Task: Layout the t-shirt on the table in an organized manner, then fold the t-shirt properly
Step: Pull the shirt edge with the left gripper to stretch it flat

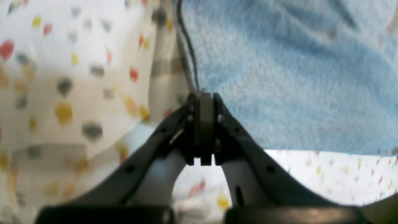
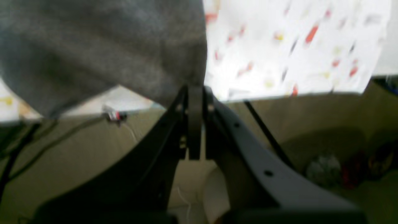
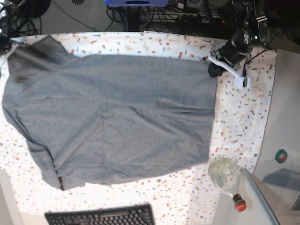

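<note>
With the t-shirt (image 3: 117,119) spread over the table (image 3: 243,117), we hold its edge pinched in the left gripper (image 1: 203,99) and a corner in the right gripper (image 2: 195,90), where uneven pulling could slip the thin fabric free and bunch it.

The t-shirt (image 3: 112,119) blankets most of the desk (image 3: 243,117), leaving a bare strip on one side, near a glass bottle (image 3: 226,176) and keyboard (image 3: 101,216).
</note>
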Tool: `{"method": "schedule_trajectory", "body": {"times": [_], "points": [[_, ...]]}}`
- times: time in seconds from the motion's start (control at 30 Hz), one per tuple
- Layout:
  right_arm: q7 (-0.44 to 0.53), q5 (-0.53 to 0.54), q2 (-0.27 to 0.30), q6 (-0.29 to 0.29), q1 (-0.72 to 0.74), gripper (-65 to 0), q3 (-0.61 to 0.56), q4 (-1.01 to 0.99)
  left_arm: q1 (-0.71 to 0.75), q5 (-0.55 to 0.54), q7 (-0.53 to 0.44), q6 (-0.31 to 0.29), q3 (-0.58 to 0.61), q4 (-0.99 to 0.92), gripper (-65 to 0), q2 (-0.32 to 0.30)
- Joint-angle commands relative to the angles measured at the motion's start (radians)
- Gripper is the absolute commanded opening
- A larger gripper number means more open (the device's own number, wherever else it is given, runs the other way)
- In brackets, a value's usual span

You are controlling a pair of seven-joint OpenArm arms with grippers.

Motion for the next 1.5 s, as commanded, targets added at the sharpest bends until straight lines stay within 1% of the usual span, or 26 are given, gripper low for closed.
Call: {"method": "schedule_trajectory", "body": {"times": [0.0, 0.03, 0.07, 0.1, 0.23, 0.27, 0.37, 0.57, 0.73, 0.83, 1.27, 1.33, 1.4, 1.47], "points": [[0.014, 0.002, 0.02, 0.0, 0.003, -65.0, 0.004, 0.046, 0.017, -0.007, -0.018, 0.028, -0.002, 0.042, -65.0, -0.007], [0.014, 0.002, 0.02, 0.0, -0.012, -65.0, 0.004, 0.063, 0.036, -0.007, -0.018, 0.058, 0.0, 0.068, -65.0, -0.007], [0.014, 0.002, 0.02, 0.0, -0.021, -65.0, 0.004, 0.071, 0.054, -0.007, -0.018, 0.077, 0.004, 0.091, -65.0, -0.01], [0.015, 0.002, 0.02, 0.0, -0.028, -65.0, 0.004, 0.072, 0.071, -0.01, -0.018, 0.083, 0.006, 0.106, -65.0, -0.013], [0.014, 0.0, 0.022, 0.0, -0.034, -65.0, 0.01, 0.074, 0.129, -0.008, -0.016, 0.083, 0.007, 0.171, -65.0, -0.015], [0.014, 0.0, 0.022, 0.0, -0.037, -65.0, 0.03, 0.074, 0.146, -0.008, -0.01, 0.083, 0.007, 0.188, -65.0, -0.015], [0.014, 0.0, 0.023, 0.0, -0.04, -65.0, 0.056, 0.074, 0.171, -0.008, 0.033, 0.083, -0.002, 0.211, -65.0, -0.012], [0.02, 0.0, 0.02, 0.0, -0.06, -65.0, 0.053, 0.068, 0.171, -0.007, 0.039, 0.083, 0.003, 0.175, -65.0, -0.01], [0.015, 0.0, 0.029, 0.0, -0.031, -65.0, 0.052, 0.066, 0.108, -0.007, 0.044, 0.084, 0.009, 0.175, -65.0, -0.013], [0.015, 0.0, 0.029, 0.0, -0.031, -65.0, 0.055, 0.068, 0.102, -0.007, 0.044, 0.086, 0.009, 0.175, -65.0, -0.015], [0.02, -0.001, 0.02, 0.0, -0.086, -65.0, 0.06, 0.066, 0.21, -0.007, 0.042, 0.086, -0.004, 0.178, -65.0, -0.015], [0.021, -0.001, 0.02, 0.0, -0.092, -65.0, 0.06, 0.066, 0.223, -0.007, 0.042, 0.086, -0.004, 0.205, -65.0, -0.015], [0.021, -0.001, 0.02, 0.0, -0.089, -65.0, 0.056, 0.066, 0.215, -0.007, 0.042, 0.086, -0.004, 0.231, -65.0, -0.015], [0.021, -0.001, 0.023, 0.0, -0.064, -65.0, 0.049, 0.066, 0.177, -0.007, 0.044, 0.086, 0.006, 0.237, -65.0, -0.017]]}}
